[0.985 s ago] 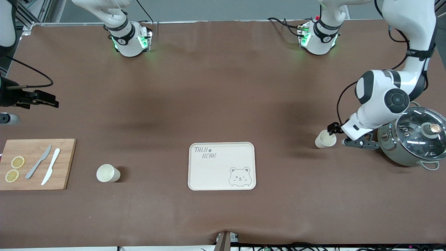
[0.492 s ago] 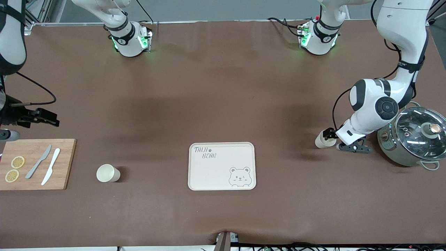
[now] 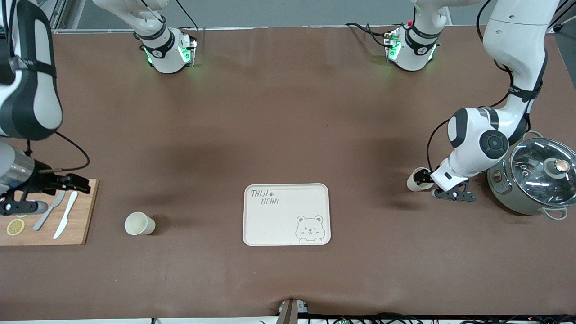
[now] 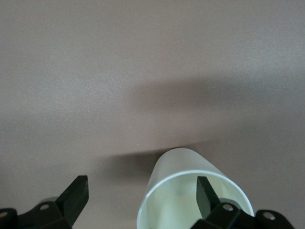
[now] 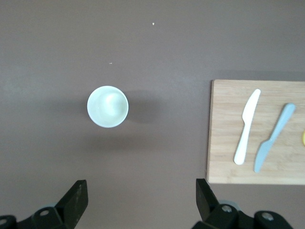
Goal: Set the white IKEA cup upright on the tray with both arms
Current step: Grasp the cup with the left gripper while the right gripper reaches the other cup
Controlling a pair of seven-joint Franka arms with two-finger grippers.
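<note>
Two white cups stand upright on the brown table. One cup (image 3: 416,181) stands toward the left arm's end, beside the pot. My left gripper (image 3: 426,181) is open at it, with one finger inside the cup and the other outside. In the left wrist view the cup (image 4: 183,179) fills the lower part, with the gripper (image 4: 141,195) straddling its wall. The other cup (image 3: 140,223) stands toward the right arm's end and also shows in the right wrist view (image 5: 107,106). My right gripper (image 3: 74,182) (image 5: 141,195) is open and empty, up over the cutting board's edge. The cream tray (image 3: 286,214) lies empty at mid-table.
A wooden cutting board (image 3: 83,216) (image 5: 228,157) holds a grey knife (image 3: 49,209), a white knife (image 3: 66,214) and a lemon slice (image 3: 15,226). A lidded pot (image 3: 535,177) stands close beside the left arm's wrist.
The right arm has swung down toward the front camera, to over the cutting board. My left gripper has come down, putting one finger into the cup.
</note>
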